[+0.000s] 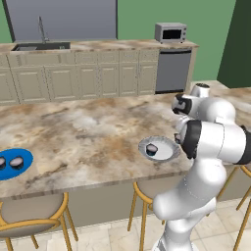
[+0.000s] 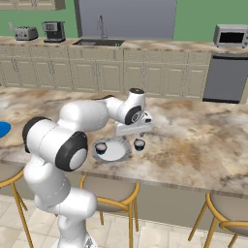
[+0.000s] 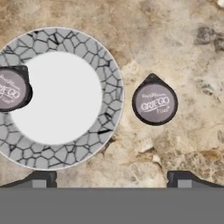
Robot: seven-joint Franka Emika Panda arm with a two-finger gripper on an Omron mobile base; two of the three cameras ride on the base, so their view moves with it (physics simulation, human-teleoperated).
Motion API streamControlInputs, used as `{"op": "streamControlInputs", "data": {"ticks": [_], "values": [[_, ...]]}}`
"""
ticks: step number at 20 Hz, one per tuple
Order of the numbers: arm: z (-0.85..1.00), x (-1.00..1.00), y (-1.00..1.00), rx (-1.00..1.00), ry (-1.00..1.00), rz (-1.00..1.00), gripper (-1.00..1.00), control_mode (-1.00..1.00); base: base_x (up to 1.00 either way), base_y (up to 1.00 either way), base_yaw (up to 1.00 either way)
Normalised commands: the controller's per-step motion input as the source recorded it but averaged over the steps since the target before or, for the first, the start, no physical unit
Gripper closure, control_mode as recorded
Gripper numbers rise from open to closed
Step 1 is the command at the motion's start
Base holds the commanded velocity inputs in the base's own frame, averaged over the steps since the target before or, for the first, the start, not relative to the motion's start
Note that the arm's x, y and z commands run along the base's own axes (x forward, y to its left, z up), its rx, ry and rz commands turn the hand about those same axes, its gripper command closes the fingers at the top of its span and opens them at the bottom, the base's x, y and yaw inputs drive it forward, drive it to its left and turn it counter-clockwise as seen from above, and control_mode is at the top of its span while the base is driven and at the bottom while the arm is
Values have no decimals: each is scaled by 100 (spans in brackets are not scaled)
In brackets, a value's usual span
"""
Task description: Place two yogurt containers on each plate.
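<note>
Gripper [image 3: 111, 179] spread wide, holding nothing, right above one yogurt cup [image 3: 155, 104] sitting just beside the grey plate [image 3: 111, 65].

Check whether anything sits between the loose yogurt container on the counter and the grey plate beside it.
Nothing visible does. The loose yogurt container stands on bare counter just off the grey plate's rim, with only marble between them. The yogurt already on the plate sits at its far edge.

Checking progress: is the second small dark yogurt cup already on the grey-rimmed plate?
No: the dark yogurt cup sits on the marble counter beside the grey-rimmed plate.
</note>
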Motion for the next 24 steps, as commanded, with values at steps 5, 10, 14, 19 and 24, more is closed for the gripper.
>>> {"op": "streamControlInputs", "data": {"ticks": [5, 10, 14, 19, 24], "values": [[-13, 10, 0, -12, 0, 2, -100, -100, 0, 0, 0], [-15, 12, 0, -3, 2, 0, -100, -100, 0, 0, 0], [-15, 11, 0, -1, 1, 0, -100, -100, 0, 0, 0], [-14, 15, -5, 0, 1, 2, -100, -100, 0, 0, 0], [-16, 19, -6, 0, 0, 3, -100, -100, 0, 0, 0]]}}
